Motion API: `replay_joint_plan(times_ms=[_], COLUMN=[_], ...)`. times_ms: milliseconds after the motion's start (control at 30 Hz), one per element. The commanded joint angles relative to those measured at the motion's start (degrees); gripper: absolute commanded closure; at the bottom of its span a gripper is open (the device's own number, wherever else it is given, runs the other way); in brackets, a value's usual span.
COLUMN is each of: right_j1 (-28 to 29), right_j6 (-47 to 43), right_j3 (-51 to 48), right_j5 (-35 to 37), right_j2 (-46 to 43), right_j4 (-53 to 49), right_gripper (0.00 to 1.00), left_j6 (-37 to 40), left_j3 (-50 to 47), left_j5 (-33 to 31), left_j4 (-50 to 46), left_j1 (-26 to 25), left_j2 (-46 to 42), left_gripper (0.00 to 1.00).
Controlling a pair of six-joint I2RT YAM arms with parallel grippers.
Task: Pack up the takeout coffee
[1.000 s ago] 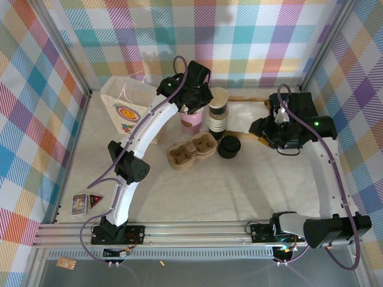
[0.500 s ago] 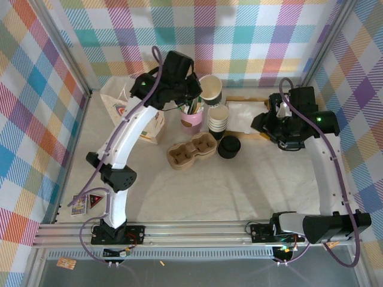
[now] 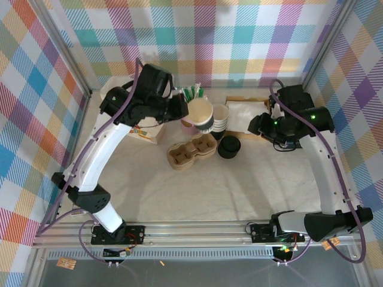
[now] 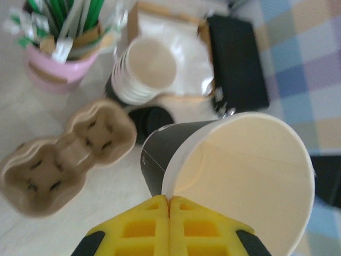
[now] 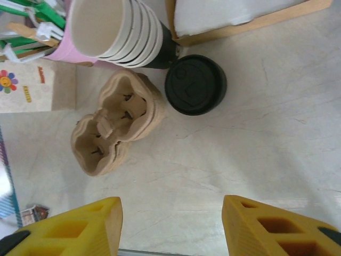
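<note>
My left gripper (image 3: 186, 112) (image 4: 169, 198) is shut on the rim of a lidless paper cup (image 3: 200, 115) (image 4: 240, 181), cream inside and black outside. The cup hangs tilted in the air, just left of the stack of lidless cups (image 3: 219, 117) (image 4: 146, 66) (image 5: 114, 29). A low black stack of lids (image 3: 228, 146) (image 5: 195, 84) (image 4: 152, 120) rests in front of that stack. My right gripper (image 3: 257, 127) (image 5: 170, 213) hangs open above bare table, right of the lids, holding nothing. The takeout coffee is the cup in my left gripper.
A brown pulp cup carrier (image 3: 191, 150) (image 5: 114, 125) (image 4: 64, 154) lies left of the lids. A pink pot of straws and stirrers (image 3: 190, 95) (image 4: 58, 69) stands behind it. A paper bag (image 3: 146, 133) stands at the back left, partly behind my left arm. A napkin tray (image 3: 242, 113) sits at the back right.
My left arm has lifted the paper cup off the stack and swung it left and forward, tilting it. The right gripper has shifted slightly and stays open.
</note>
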Motion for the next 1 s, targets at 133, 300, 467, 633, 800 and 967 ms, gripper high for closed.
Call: replay_joint_plan(times_ms=[133, 300, 467, 633, 800, 967], right_j1=[1.18, 1.19, 1.16, 1.22, 1.27, 1.22], right_j6=[1.33, -4.45, -9.08, -7.71, -7.29, -7.94], right_j3=[1.86, 2.51, -1.43, -9.70, -12.97, -14.13], right_j5=[3.56, 4.09, 3.87, 2.96, 0.26, -1.73], right_j2=[-1.98, -2.71, -5.20, -9.28, -9.88, -9.61], right_j4=[-2.50, -3.07, 0.75, 6.81, 7.93, 8.24], right_gripper=[0.47, 0.47, 0.47, 0.47, 0.48, 0.48], left_j6=[6.25, 8.59, 6.87, 4.37, 3.01, 2.60], left_j3=[-20.16, -28.50, -37.99, -48.26, -52.71, -54.14], left_j5=[5.40, 2.74, -2.27, -4.88, -5.08, -5.81], left_j4=[12.58, 16.94, 23.06, 27.22, 29.92, 33.61], left_j1=[-3.38, -8.27, -12.74, -13.29, -13.77, -14.29], left_j2=[-11.83, -12.55, -13.22, -15.69, -14.92, -12.83], left_gripper=[1.00, 1.00, 1.00, 1.00, 1.00, 1.00])
